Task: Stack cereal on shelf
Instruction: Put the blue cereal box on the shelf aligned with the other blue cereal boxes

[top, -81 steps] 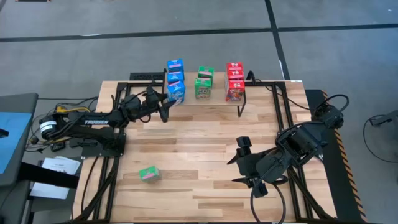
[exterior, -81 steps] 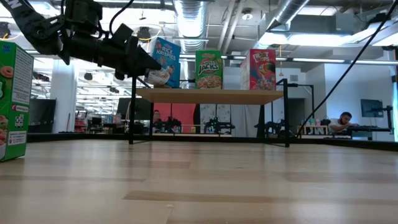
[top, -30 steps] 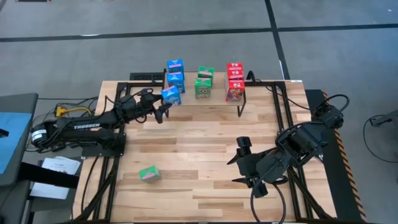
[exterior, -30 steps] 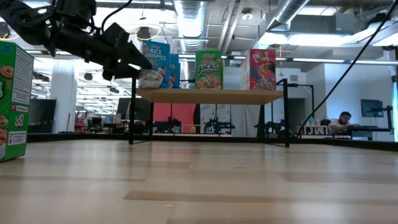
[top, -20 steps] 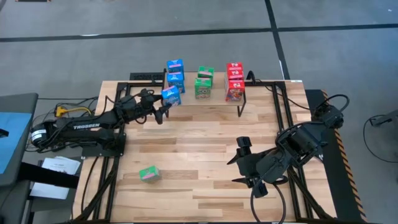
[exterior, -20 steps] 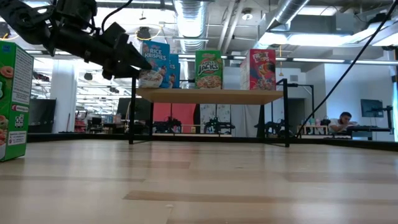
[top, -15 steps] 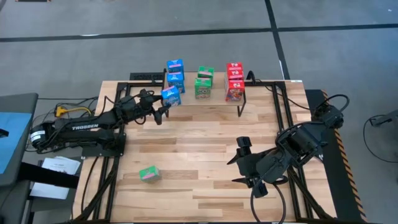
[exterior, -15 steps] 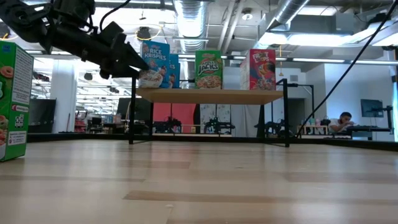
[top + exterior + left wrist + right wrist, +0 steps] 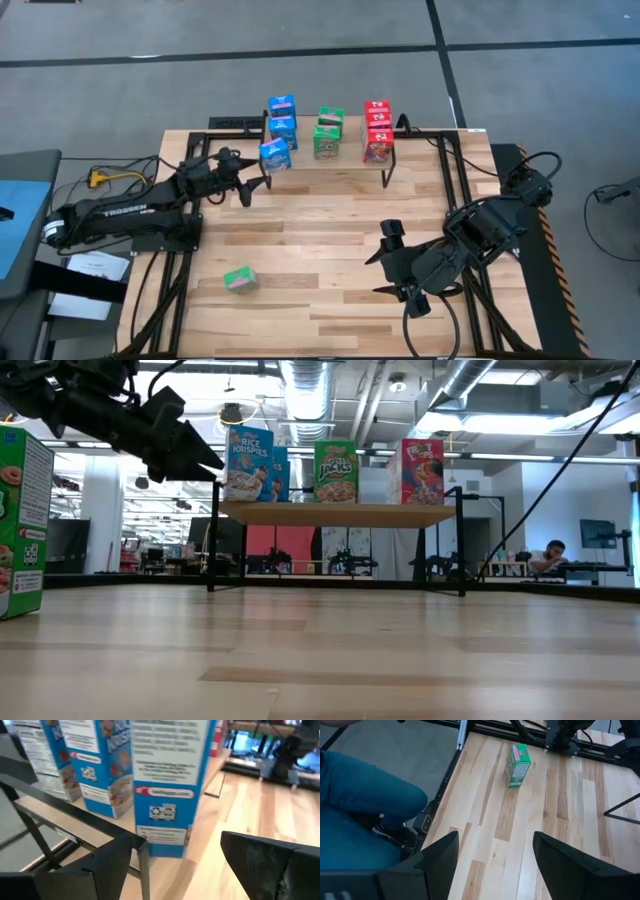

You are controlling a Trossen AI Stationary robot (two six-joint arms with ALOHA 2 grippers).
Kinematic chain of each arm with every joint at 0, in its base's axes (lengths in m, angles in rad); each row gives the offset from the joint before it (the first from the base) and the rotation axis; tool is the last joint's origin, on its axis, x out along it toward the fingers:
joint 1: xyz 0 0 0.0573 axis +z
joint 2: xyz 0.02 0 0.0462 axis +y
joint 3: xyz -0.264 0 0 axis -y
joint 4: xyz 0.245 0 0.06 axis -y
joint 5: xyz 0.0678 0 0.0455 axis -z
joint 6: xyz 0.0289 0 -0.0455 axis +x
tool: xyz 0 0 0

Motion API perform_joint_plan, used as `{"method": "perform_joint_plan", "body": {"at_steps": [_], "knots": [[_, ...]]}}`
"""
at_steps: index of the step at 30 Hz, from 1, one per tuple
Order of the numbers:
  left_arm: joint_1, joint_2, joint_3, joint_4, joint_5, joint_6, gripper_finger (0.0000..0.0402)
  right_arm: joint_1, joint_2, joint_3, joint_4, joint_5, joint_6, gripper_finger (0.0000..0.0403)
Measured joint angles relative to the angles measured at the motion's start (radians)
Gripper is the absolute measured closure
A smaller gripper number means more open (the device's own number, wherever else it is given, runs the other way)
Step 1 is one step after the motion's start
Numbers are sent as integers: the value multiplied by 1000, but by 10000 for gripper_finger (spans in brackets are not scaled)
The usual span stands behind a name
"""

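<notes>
The shelf (image 9: 340, 514) stands at the table's far side and carries blue, green and red cereal boxes. The nearest blue box (image 9: 274, 153) stands upright by its base at the shelf's front left end, also seen close up as the blue box (image 9: 167, 785). My left gripper (image 9: 247, 187) hovers open just left of and nearer than that box, apart from it, as the left gripper (image 9: 197, 457) shows in the low view. One green box (image 9: 238, 279) stands on the tabletop near the left front. My right gripper (image 9: 402, 278) waits open above the table's right front.
Black frame rails run along the table's edges (image 9: 180, 280). A person's leg in blue trousers (image 9: 360, 795) is beside the table's near edge. Bare planks lie between the shelf and the arms (image 9: 320, 230).
My left gripper has drawn back from the blue box toward the table's left and near edges, staying open. The blue box has stayed standing on the shelf's front left end.
</notes>
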Motion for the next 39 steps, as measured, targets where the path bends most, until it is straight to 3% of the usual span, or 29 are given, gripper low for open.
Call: {"method": "perform_joint_plan", "body": {"at_steps": [12,16,20,39], "knots": [[-139,-14,0,-36,5,116,111,0,0,0,0,0,0,122],[-169,-14,0,-33,-53,124,111,0,0,0,0,0,0,122],[-176,-14,0,-21,-126,113,111,0,0,0,0,0,0,122],[-175,158,0,196,-203,105,111,0,0,0,0,0,-2,122]]}}
